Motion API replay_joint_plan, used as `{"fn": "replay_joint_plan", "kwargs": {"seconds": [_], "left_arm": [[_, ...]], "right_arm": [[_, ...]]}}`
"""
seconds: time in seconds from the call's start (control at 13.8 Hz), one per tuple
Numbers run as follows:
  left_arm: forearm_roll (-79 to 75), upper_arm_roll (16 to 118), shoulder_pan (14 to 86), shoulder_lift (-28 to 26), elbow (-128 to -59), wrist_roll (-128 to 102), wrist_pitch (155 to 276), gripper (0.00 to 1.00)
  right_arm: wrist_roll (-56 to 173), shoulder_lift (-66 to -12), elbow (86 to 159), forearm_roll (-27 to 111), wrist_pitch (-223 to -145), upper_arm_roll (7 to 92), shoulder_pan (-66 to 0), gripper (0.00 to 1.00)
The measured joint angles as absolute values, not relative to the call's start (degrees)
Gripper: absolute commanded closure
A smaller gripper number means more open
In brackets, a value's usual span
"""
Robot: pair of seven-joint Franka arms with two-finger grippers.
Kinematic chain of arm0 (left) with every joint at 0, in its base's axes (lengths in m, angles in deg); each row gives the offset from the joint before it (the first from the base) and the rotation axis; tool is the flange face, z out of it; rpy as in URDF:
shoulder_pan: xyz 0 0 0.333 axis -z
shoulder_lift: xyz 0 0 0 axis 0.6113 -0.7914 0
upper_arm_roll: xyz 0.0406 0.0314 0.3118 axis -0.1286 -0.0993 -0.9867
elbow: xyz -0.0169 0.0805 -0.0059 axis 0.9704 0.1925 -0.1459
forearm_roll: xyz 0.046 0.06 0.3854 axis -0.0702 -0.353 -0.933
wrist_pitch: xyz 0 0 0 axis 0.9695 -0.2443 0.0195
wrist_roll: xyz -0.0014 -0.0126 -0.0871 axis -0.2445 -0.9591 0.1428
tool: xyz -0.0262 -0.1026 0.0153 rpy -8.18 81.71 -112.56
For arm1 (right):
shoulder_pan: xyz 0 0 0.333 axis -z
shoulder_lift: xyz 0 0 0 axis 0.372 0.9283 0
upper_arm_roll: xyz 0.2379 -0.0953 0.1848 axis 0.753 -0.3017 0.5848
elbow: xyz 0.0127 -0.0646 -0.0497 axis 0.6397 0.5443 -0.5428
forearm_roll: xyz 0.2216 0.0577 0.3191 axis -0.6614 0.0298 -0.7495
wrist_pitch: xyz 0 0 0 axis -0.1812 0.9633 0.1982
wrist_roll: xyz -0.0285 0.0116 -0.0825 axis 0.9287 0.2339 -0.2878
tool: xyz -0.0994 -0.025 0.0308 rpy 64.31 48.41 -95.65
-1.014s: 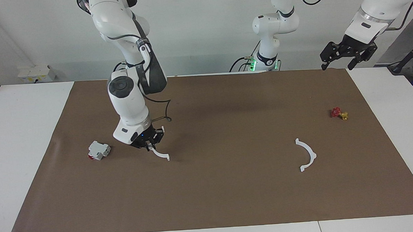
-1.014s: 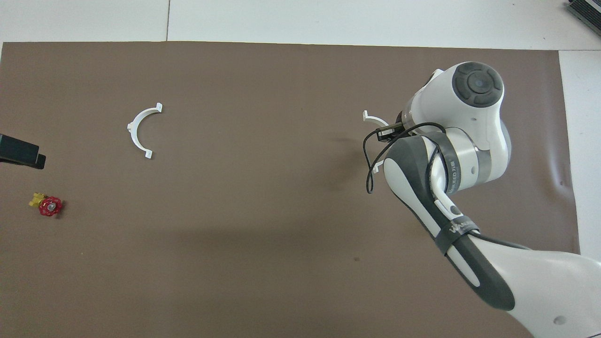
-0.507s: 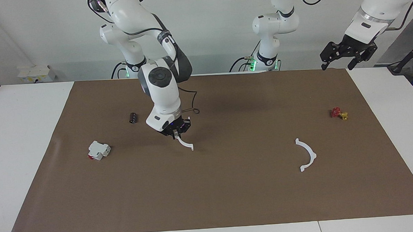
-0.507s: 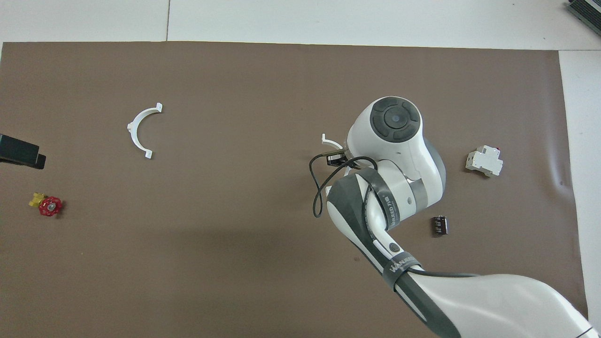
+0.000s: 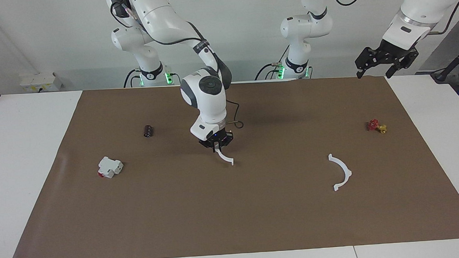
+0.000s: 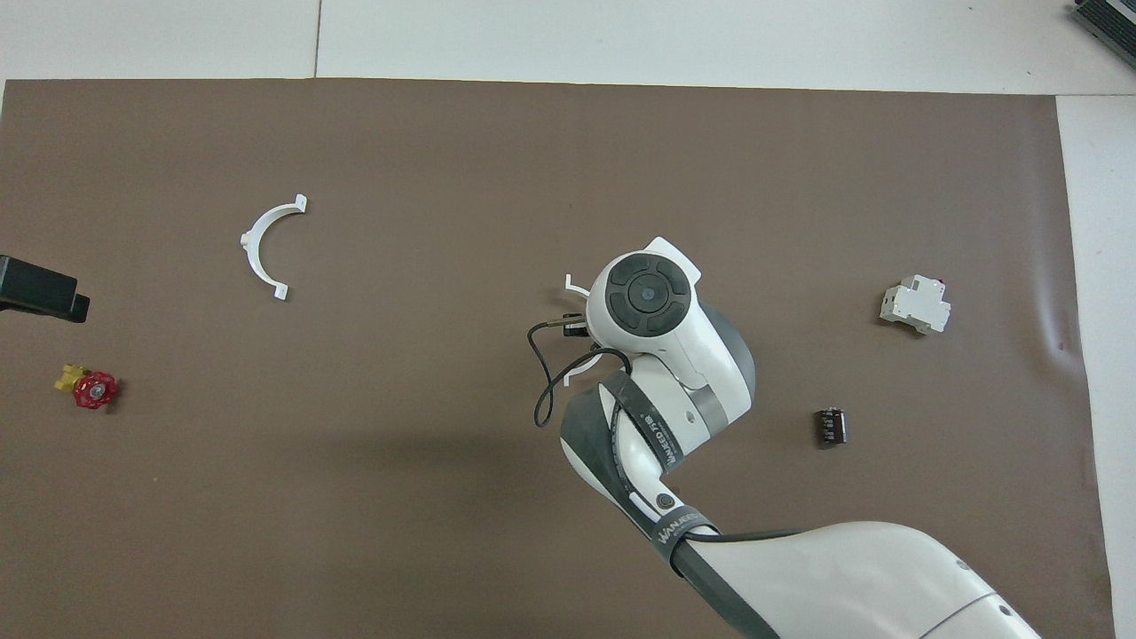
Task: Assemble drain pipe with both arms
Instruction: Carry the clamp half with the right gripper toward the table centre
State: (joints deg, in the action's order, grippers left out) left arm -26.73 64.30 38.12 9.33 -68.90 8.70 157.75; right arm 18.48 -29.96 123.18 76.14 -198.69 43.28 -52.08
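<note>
The right gripper (image 5: 216,144) pinches one half-ring (image 5: 225,157) over mid-mat (image 5: 256,221); the left gripper (image 5: 386,60), fingers spread, waits over the mat's side. The other half-ring (image 5: 341,171) lies flat.

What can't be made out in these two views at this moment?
- Overhead view: the right gripper is hidden under its own arm's wrist; only two ends of the held half-ring show.
- Overhead view: the left gripper is cut off by the frame edge.
- Facing view: whether the held half-ring's lower end touches the brown mat is unclear.
- Both views: the tabs on the lying half-ring are too small to read.
</note>
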Motion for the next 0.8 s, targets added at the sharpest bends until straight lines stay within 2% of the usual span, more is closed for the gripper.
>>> {"fn": "replay_joint_plan", "kwargs": {"seconds": [0.51, 0.58, 0.65, 0.72, 0.8], "left_arm": [[-26.73, 64.21, 38.12, 10.36, -71.89, 8.6, 161.11, 0.0], [-26.73, 64.18, 38.12, 10.54, -72.87, 8.6, 162.38, 0.0], [-26.73, 64.14, 38.12, 10.59, -73.84, 8.6, 163.74, 0.0], [-26.73, 64.1, 38.09, 10.57, -74.95, 8.6, 165.47, 0.0], [-26.73, 64.02, 37.97, 10.53, -76.31, 8.6, 167.83, 0.0]], "right_arm": [[18.42, -29.16, 125.21, 76.21, -200.99, 43.27, -52.49, 1.0], [18.42, -29.16, 125.25, 76.22, -200.99, 43.27, -52.49, 0.77], [18.42, -29.16, 125.28, 76.22, -200.99, 43.27, -52.5, 0.42], [18.42, -29.16, 125.3, 76.22, -200.99, 43.27, -52.5, 0.0], [18.42, -29.16, 125.3, 76.22, -200.99, 43.27, -52.5, 0.0]]}}
